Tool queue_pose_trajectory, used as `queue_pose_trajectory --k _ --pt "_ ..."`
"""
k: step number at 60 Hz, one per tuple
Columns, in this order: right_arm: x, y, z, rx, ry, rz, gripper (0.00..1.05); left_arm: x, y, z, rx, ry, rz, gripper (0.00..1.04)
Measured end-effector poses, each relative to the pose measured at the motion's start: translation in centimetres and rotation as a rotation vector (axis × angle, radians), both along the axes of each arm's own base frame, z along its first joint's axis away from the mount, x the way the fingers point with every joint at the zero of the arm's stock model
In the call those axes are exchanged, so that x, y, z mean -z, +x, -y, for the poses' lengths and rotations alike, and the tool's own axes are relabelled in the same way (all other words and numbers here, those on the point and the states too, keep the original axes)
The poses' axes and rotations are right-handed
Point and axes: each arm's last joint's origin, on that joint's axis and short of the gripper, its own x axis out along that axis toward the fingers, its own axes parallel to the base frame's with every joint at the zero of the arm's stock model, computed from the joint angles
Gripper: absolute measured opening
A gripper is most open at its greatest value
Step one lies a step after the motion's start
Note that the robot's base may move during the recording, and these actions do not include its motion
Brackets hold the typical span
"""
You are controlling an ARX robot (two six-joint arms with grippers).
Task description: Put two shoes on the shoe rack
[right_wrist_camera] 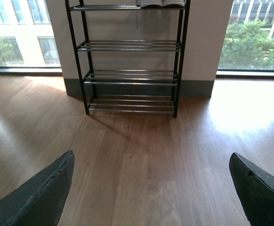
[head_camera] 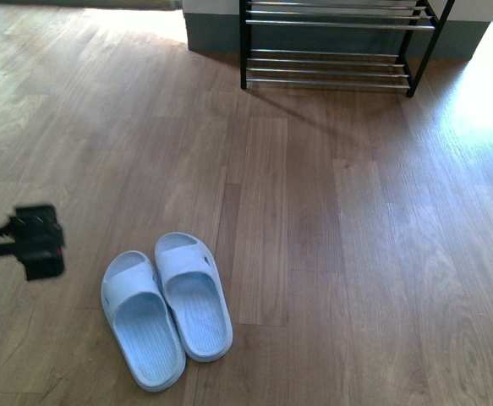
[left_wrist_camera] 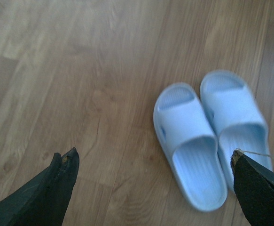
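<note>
The rack stood well ahead of our left hand; the two pale blue slippers lay together near it, on our left side. Spread wide and empty, it should centre over one strap before closing, we judged. Our right hand gaped empty too.

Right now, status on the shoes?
Left gripper, right gripper: jaws open, empty. Two pale blue slides on floor, not gripped. Nothing seen between them and shoe rack.

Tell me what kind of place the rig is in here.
Likely a home or apartment room, perhaps near an entryway: brown wood-plank floor, a black metal shoe rack with chrome rods against the wall, a pair of pale blue moulded slide slippers, tall windows facing buildings and trees.
</note>
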Motion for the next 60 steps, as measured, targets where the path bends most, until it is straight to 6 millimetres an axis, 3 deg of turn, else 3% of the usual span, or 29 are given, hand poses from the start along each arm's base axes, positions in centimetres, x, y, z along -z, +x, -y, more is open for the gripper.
queue_pose_trajectory --k 9,24,46,60 --pt "0.0 0.0 0.0 0.0 0.0 0.0 0.96 8.4 2.0 1.5 0.075 0.061 -0.294 0.95" --pt "0.0 0.0 0.0 0.0 0.0 0.0 0.96 15.0 3.9 1.7 0.09 0.09 -0.415 0.95" --pt "0.0 0.0 0.0 0.0 0.0 0.0 0.96 19.6 7.9 2.8 0.166 0.178 -0.375 0.95" --pt "0.0 0.0 0.0 0.0 0.0 0.0 0.96 22.1 8.6 3.2 0.224 0.234 -0.396 0.95"
